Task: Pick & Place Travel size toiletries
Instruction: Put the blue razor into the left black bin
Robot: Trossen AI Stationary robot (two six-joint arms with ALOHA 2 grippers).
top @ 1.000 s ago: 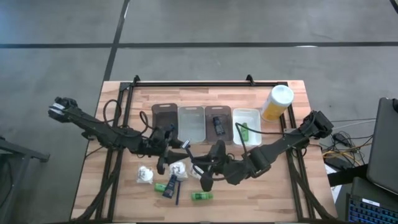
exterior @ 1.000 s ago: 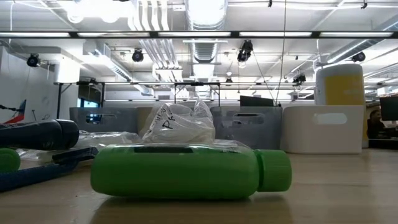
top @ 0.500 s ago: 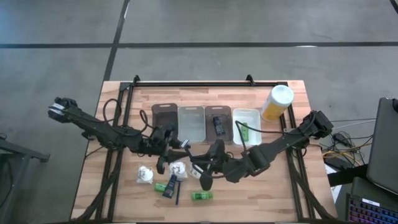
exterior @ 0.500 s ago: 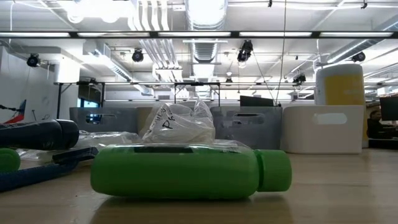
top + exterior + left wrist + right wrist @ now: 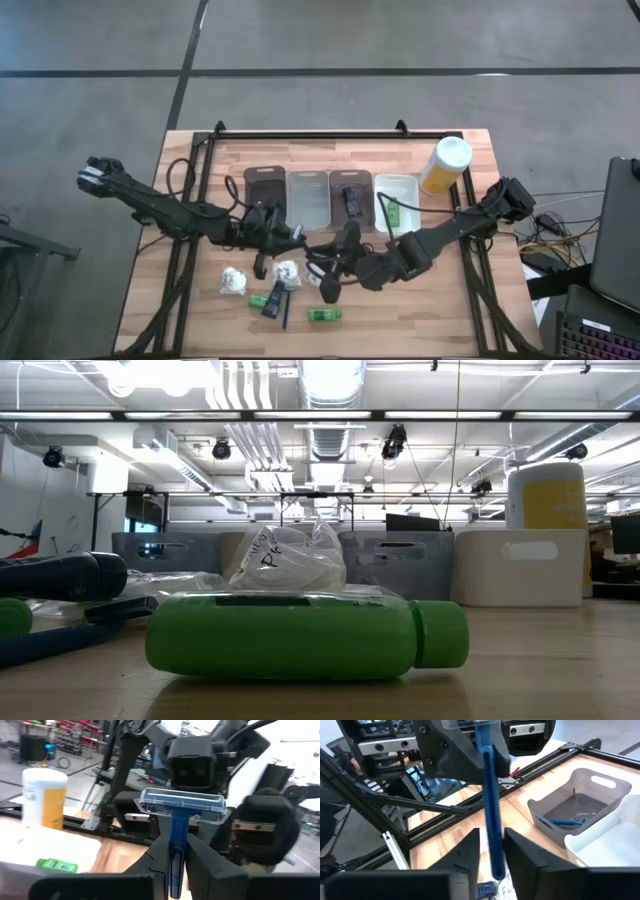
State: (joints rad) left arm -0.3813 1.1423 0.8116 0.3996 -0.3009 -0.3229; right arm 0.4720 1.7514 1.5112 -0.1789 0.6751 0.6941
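The left gripper [image 5: 176, 839] is in the middle of the wooden table [image 5: 190, 170], just in front of the row of trays, and its two dark fingers are pressed together on the handle of a thin dark blue plastic razor with a clear cap over its head [image 5: 181, 803]. The razor stands upright between them, with the head above the fingertips and the lower handle sunk between the pads. The right gripper [image 5: 491, 840] meets it nose to nose from the opposite side. Its jaws flank the same blue handle, but they are slightly spread, with a narrow sliver of gap on each side, so the handle runs down between them rather than being pinched. In the right wrist view the razor's capped end is seated in the left gripper above, and the free end of the handle hangs down between the right fingers. Behind the grippers stand four rectangular trays: a dark brown tray [image 5: 264, 186], a translucent grey tray [image 5: 307, 198], a dark grey tray [image 5: 350, 183] and a white tray [image 5: 398, 186] that holds a small bright green bottle [image 5: 393, 212]. A tall yellow bottle with a white cap [image 5: 445, 164] stands beside the white tray. Nearer the front edge lie three white crinkly wrapped bundles [image 5: 233, 281], two more green bottles [image 5: 323, 315] and a small black oblong piece [image 5: 273, 298].
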